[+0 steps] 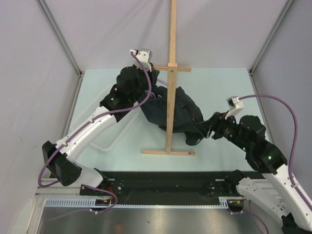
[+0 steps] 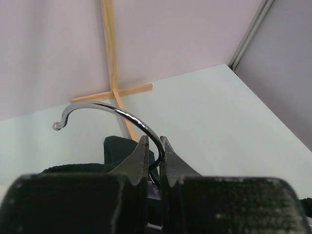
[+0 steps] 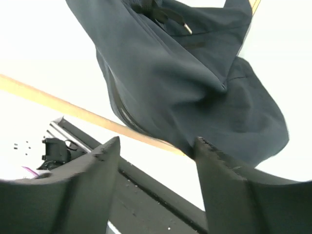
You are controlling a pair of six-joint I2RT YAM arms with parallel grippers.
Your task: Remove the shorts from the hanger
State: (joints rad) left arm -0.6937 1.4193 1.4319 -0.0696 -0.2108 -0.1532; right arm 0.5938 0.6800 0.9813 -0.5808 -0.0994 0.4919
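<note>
The black shorts [image 1: 178,112] hang crumpled against the wooden stand, draped over the hanger, most of which they hide. In the left wrist view the hanger's shiny hook [image 2: 117,111] arches up out of my left gripper [image 2: 154,146], whose jaws are shut on the hook's stem. From above, my left gripper [image 1: 146,80] sits at the shorts' upper left. My right gripper [image 1: 201,128] is at the shorts' lower right corner. Its jaws [image 3: 158,146] stand open with nothing between them, just below the hanging shorts [image 3: 195,73]; the right fingertip [image 3: 204,148] is close to the fabric's lower edge.
The wooden T-shaped stand [image 1: 171,44] rises mid-table with a crossbar [image 1: 181,68] and a base bar [image 1: 168,152]; the shorts hang behind its post. Grey enclosure walls close in left, right and behind. A black rail [image 1: 165,183] runs along the near edge.
</note>
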